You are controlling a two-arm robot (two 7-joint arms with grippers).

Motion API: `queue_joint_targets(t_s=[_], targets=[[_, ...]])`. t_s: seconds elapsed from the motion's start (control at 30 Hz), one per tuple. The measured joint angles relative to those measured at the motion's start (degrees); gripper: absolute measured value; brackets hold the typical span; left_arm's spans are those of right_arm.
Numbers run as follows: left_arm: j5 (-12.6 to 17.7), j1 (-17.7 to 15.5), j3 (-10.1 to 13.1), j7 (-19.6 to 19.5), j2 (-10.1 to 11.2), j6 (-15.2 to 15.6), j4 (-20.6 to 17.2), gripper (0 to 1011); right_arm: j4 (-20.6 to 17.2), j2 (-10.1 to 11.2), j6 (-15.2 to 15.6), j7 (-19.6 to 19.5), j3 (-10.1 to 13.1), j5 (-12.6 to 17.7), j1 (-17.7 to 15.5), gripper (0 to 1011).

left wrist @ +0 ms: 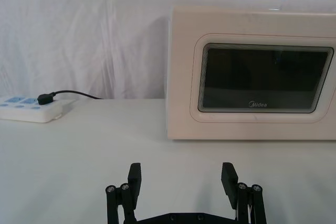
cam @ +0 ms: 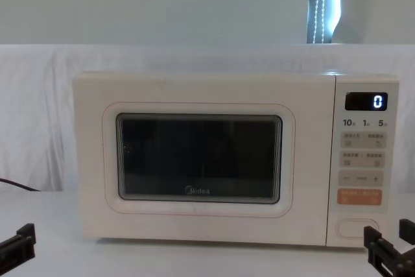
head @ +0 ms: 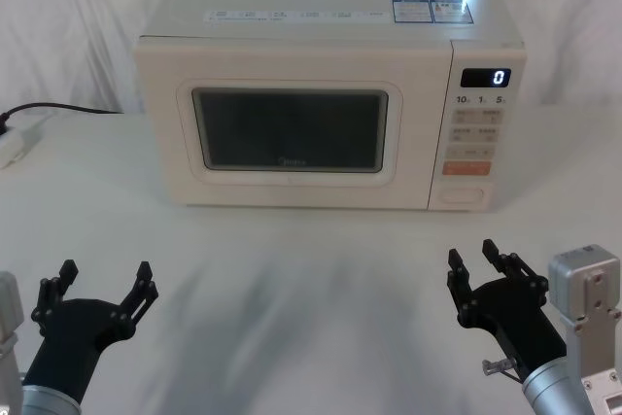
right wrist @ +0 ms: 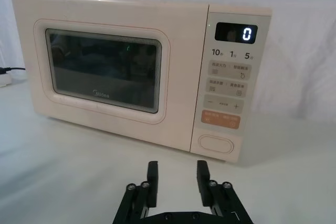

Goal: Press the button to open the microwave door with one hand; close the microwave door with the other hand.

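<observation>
Cream microwave (head: 321,94) sits with microwave door (head: 292,128) shut.

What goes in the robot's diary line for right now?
microwave door: shut | button: unpressed | left gripper: open, low | right gripper: open, before button

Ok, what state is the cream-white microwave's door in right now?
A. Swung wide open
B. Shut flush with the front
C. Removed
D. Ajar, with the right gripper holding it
B: the wide cream-white microwave door with its dark glass window sits flush beside the control panel, and both black grippers, left and right, hover over the table in front, jaws open, touching nothing.
</observation>
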Motion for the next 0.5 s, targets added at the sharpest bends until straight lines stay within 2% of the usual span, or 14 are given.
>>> queue_joint_targets(t_s=[0.1, 0.13, 0.5], targets=[[0.0, 0.0, 0.0, 0.0, 0.0, 0.0, 0.0, 1001, 0.0, 0.0, 0.0, 0.0, 0.0, 0.0, 0.0, 417], [0.0, 0.0, 0.0, 0.0, 0.0, 0.0, 0.0, 1001, 0.0, 0.0, 0.0, 0.0, 0.0, 0.0, 0.0, 361], [0.0, 0.0, 0.0, 0.0, 0.0, 0.0, 0.0, 1001, 0.0, 0.0, 0.0, 0.0, 0.0, 0.0, 0.0, 44]])
